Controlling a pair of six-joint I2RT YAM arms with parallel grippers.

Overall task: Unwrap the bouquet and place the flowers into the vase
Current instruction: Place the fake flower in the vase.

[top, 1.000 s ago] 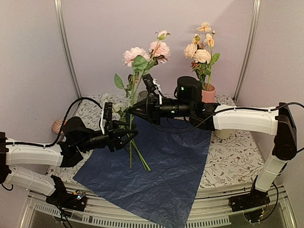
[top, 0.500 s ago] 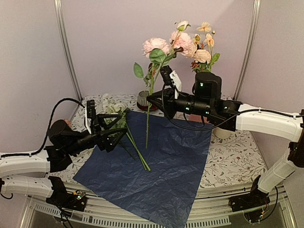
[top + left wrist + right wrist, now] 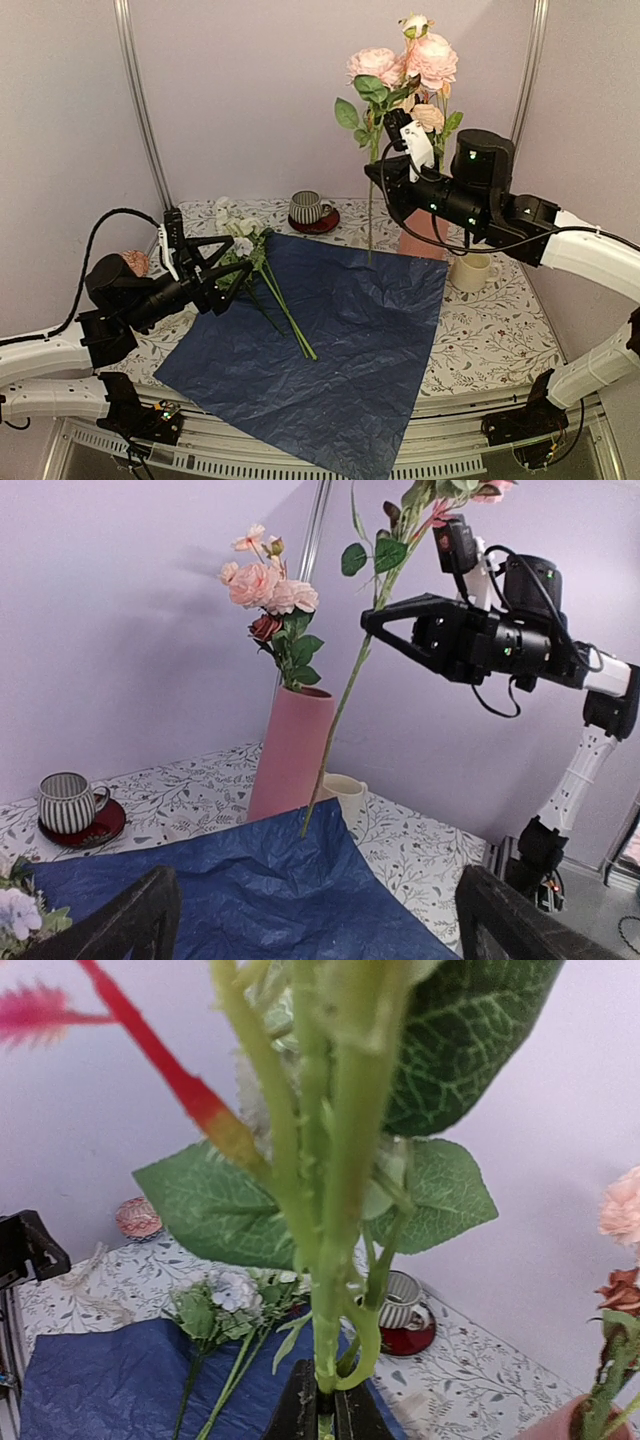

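The right hand (image 3: 374, 172), clamped shut on the long stem of a pink rose spray (image 3: 400, 62), holds it upright in the upper right of the overhead frame. The cut end hangs above the far edge of the blue paper (image 3: 350, 340), just left of the vase (image 3: 290, 750), which already carries blooms. At centre left the left hand (image 3: 240, 262), fingers wide apart and holding nothing, hangs beside the remaining flowers (image 3: 262, 285) lying on the paper. To land this stem well, the cut end probably needs lifting clear of the rim and centring over the mouth. A straight descent beside the stems inside should come before letting go. From above, the right arm (image 3: 520, 215) hides the vase's mouth. The right wrist view is mostly blurred leaves, with the grip cut off at the bottom edge.
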